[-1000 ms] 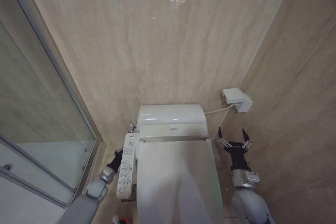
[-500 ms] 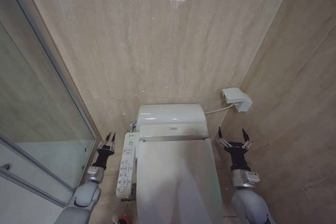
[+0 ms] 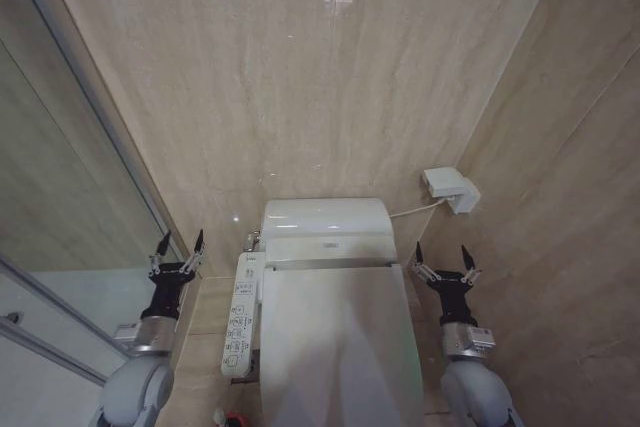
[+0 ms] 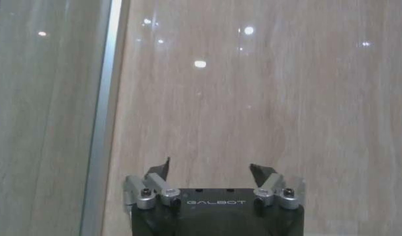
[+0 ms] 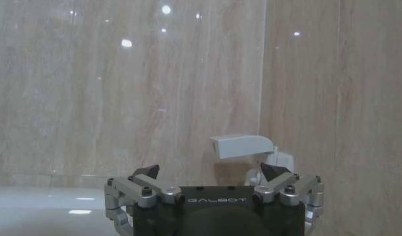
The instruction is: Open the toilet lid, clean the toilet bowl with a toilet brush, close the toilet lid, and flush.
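Lid (image 3: pixel 335 342) down flat over the bowl, long axis running from the tank toward the robot, lying between left gripper (image 3: pixel 178 245) and right gripper (image 3: pixel 442 252), both spread open and empty, raised beside its back end, right one nearer

Grey rounded arms, black "GALBOT"-marked hands (image 4: pixel 209 169), silver screwed knuckles, dark pointed fingertips (image 3: pixel 466 256).

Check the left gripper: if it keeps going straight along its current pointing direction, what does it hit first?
Likely the beige tiled wall. The left gripper, open and empty, sits left of the toilet's button panel and points at bare tile beside the glass shower screen's frame. Nothing else lies in that line, though depth is unclear.
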Robot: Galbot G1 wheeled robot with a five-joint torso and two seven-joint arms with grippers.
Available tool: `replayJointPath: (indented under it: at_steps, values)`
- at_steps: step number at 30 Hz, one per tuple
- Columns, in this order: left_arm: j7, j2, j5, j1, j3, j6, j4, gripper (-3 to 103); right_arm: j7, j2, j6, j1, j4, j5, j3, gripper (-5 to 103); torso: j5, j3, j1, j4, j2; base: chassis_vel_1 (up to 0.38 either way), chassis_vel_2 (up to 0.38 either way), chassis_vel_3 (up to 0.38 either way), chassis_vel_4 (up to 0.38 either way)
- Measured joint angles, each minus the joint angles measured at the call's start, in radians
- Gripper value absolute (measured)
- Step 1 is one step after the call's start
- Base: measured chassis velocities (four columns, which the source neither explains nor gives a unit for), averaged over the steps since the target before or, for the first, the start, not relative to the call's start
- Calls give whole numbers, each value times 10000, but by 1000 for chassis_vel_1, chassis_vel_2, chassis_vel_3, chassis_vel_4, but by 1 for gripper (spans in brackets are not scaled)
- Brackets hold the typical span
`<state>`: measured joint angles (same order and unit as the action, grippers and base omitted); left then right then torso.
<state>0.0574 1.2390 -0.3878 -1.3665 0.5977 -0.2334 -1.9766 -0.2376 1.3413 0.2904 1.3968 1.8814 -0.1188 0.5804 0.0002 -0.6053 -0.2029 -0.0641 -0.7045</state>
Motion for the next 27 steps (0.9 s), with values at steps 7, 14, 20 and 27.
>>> replayJointPath:
  at_steps: [7, 14, 20, 27]
  values:
    - [471, 409, -224, -1131, 816, 1327, -1289, 100, 0, 0, 0, 0, 0, 0, 0, 100, -1, 0, 0, 1, 0, 0, 0, 0, 0]
    - [615, 730, 40, -1751, 1019, 1266, -1687, 100, -1, 0, 1, 0, 0, 0, 0, 100, 0, -1, -1, 2, 0, 0, 0, 0, 0]
    - [655, 878, 331, -1974, 782, 1127, -1850, 100, -1, 0, 0, 0, 0, 0, 0, 100, -1, -1, -1, -1, 0, 0, 0, 0, 0]
    - [639, 857, 459, -2029, 738, 1011, -1878, 100, -1, 0, 0, 0, 0, 0, 0, 100, -1, -1, -1, 0, 0, 0, 0, 0, 0]
